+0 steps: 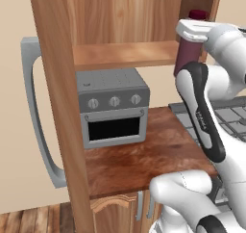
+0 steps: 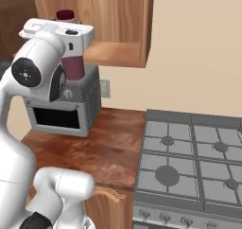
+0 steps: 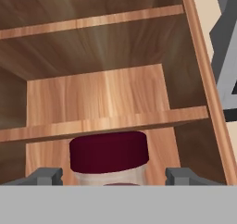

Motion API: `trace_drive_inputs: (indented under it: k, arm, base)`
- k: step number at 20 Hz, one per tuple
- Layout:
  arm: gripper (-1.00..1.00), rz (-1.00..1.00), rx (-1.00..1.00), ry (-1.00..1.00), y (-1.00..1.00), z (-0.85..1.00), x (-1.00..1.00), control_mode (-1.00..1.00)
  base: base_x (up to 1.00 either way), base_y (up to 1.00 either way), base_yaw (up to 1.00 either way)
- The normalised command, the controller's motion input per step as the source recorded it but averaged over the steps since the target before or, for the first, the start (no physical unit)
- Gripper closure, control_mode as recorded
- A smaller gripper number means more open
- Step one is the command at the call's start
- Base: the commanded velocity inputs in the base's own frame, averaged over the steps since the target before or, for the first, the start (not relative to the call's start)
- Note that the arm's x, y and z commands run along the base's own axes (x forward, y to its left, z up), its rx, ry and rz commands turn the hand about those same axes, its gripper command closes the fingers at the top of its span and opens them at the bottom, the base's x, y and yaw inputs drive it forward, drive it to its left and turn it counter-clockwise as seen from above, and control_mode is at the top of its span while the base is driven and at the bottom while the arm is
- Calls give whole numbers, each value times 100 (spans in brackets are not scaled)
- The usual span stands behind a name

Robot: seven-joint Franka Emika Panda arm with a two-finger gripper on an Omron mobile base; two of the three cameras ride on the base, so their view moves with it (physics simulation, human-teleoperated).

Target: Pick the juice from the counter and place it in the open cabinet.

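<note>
The juice [image 1: 188, 58], a dark maroon bottle with a maroon cap, hangs upright in the air in front of the open cabinet's [image 1: 120, 54] plank shelf, near the shelf's right end. My gripper [image 1: 192, 33] is shut on the bottle's upper part, just under the cap. From the right base view the juice [image 2: 73, 68] sticks out below the gripper [image 2: 66, 36], level with the cabinet [image 2: 118, 31] floor. In the hand view the juice cap [image 3: 109, 151] sits between the fingertips [image 3: 46, 176], facing the cabinet shelf [image 3: 106, 123]. The counter [image 1: 144, 160] lies well below.
A grey toaster oven [image 1: 113, 111] stands on the counter [image 2: 94, 147] under the cabinet, below and behind the bottle. A gas stove [image 2: 189, 162] adjoins the counter on the right. The cabinet's tall side panel [image 1: 57, 92] and a grey curved handle [image 1: 33, 107] stand at the left.
</note>
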Motion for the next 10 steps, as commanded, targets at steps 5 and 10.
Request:
trace_drive_inputs:
  k: [5,10]
  arm:
    - [100,0,0,0,0,0,34,-100]
    - [100,0,0,0,0,0,30,-100]
  base:
    - [0,0,0]
    - [0,0,0]
